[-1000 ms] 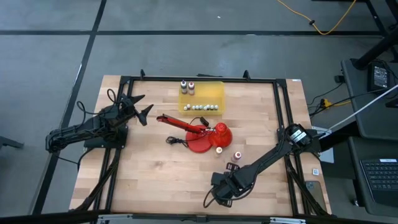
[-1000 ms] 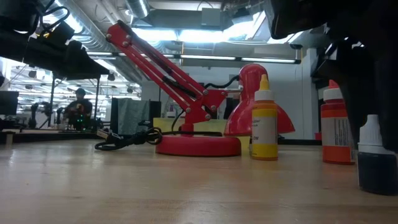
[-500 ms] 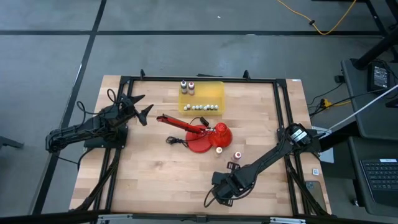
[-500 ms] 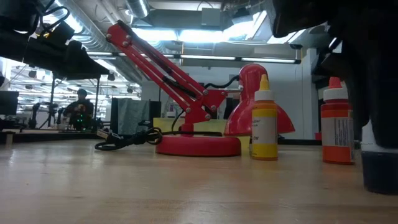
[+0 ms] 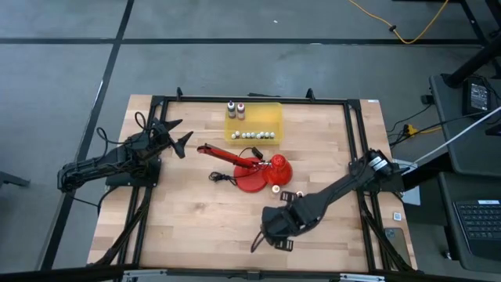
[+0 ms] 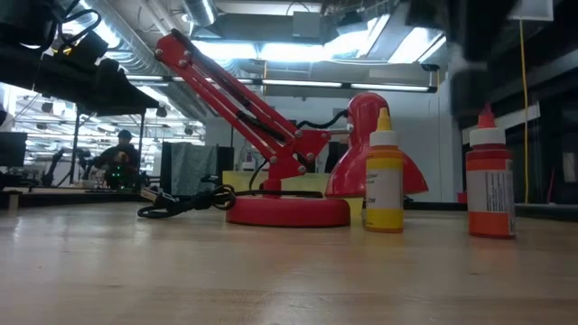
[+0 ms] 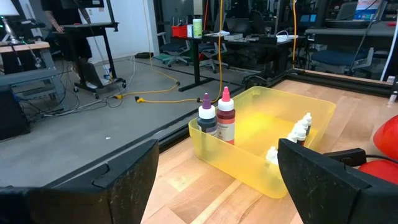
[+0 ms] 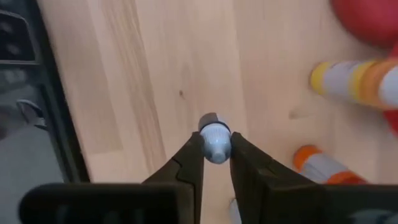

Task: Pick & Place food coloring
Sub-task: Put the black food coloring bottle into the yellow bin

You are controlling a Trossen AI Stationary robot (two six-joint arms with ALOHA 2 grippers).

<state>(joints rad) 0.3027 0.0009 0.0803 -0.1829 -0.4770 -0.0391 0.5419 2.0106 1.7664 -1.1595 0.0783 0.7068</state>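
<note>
My right gripper hangs over the near right part of the table, shut on a small dark bottle with a pale cap. A yellow bottle and an orange-red bottle stand upright on the wood beside the red lamp. A purple bottle and a dark red bottle stand in a yellow bin, with several small pale-tipped bottles standing in it. My left gripper waits open above the table's left side, facing the bin. My right gripper pinches the dark bottle between its two fingers, by the pale cap. The fingers come from above, pointing down. The bottle stays upright, cap toward the wrist, and it is lifted clear: the low view shows none of it on the table.
A red desk lamp with a long jointed arm, round base and black cord lies in the table's middle, right by the two standing bottles. A black frame runs around the table top. Bare wood stretches between the lamp and the near edge.
My right gripper closed in on the dark bottle at the table's near right and rose with it, shifting a little toward the far edge and the lamp. The bottle stood on the wood a second ago; now it is off the table and hangs from my gripper in the low view.
</note>
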